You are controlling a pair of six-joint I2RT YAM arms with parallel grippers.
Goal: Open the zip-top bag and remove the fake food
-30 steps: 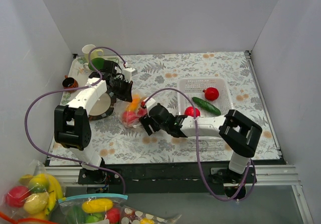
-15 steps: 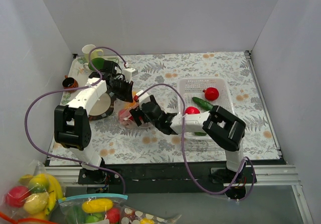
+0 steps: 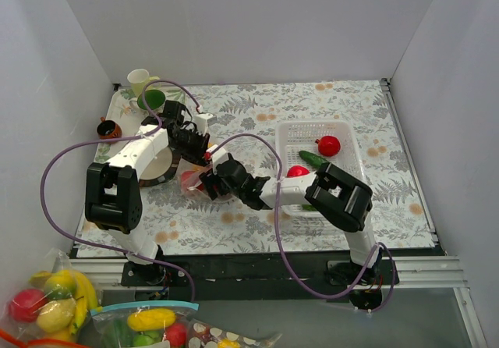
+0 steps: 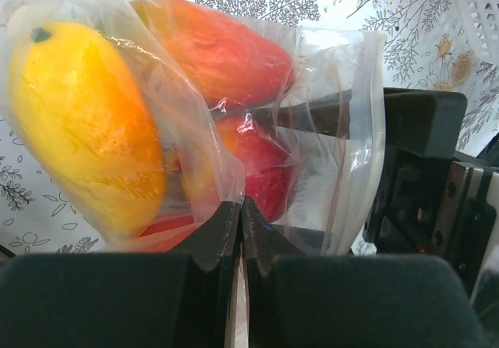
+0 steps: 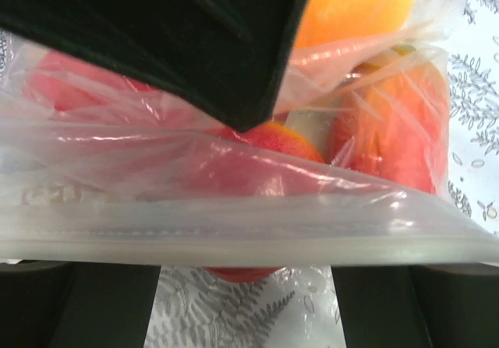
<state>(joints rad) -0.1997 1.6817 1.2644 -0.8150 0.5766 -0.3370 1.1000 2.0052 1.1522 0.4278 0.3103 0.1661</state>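
The zip-top bag point(image 3: 192, 181) lies left of centre on the flowered table, held between both grippers. In the left wrist view my left gripper point(image 4: 241, 211) is shut on a fold of the bag's clear plastic point(image 4: 327, 129). Inside are fake food pieces: a yellow-orange fruit point(image 4: 78, 122) and red ones point(image 4: 222, 51). My right gripper point(image 3: 214, 179) is at the bag's mouth. In the right wrist view its jaws stand wide apart point(image 5: 245, 305), with the whitish zip strip point(image 5: 234, 235) lying across them and red fruit point(image 5: 257, 165) behind. The left gripper point(image 3: 193, 140) has hold of the bag.
A white basket point(image 3: 343, 129) at the right holds two red fruits point(image 3: 329, 145) and a green cucumber point(image 3: 313, 160). A brown-rimmed plate point(image 3: 158, 167), a green bowl point(image 3: 153, 98) and a cup point(image 3: 139, 77) stand at the left. A teal-zip bag point(image 3: 148, 321) lies off the table.
My right arm has moved slightly left at the bag's mouth. The left gripper has shifted slightly toward me.
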